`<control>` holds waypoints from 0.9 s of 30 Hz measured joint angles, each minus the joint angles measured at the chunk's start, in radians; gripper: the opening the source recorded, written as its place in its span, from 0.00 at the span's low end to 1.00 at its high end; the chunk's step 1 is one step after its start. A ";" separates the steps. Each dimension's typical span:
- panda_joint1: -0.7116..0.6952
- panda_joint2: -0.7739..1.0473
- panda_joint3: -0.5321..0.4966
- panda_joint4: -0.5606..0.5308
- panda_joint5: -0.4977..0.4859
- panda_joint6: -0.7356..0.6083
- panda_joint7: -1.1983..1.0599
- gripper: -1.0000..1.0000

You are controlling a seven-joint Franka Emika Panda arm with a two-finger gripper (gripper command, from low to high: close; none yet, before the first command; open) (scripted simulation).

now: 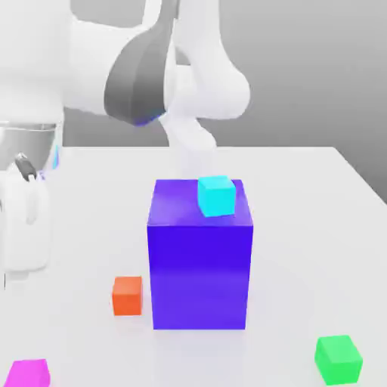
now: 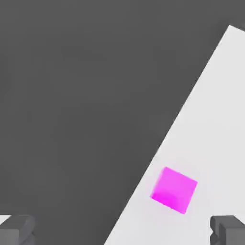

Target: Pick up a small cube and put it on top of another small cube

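Above the magenta cube (image 2: 174,190), the hand (image 2: 122,230) stands spread wide apart, holding and touching nothing.

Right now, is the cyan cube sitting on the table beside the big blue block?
No, the cyan cube rests on top of the big blue block.

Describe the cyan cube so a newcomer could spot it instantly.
Find the big blue-violet block standing on the pale table. On its top face sits a small cyan cube, toward the exterior view's right. Unlike the orange, green and magenta cubes, it rests on the block.
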 joint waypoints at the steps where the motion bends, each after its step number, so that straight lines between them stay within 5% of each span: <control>1: -0.005 0.034 -0.006 0.003 0.012 0.010 0.021 0.50; 11: -0.065 0.372 -0.024 0.048 0.152 0.168 0.132 0.50; 12: -0.064 0.402 -0.025 0.054 0.151 0.191 0.134 0.00; 23: -0.063 0.284 -0.018 0.027 0.157 0.101 0.134 0.00; 27: 0.053 0.221 0.042 -0.013 0.137 0.078 0.222 0.00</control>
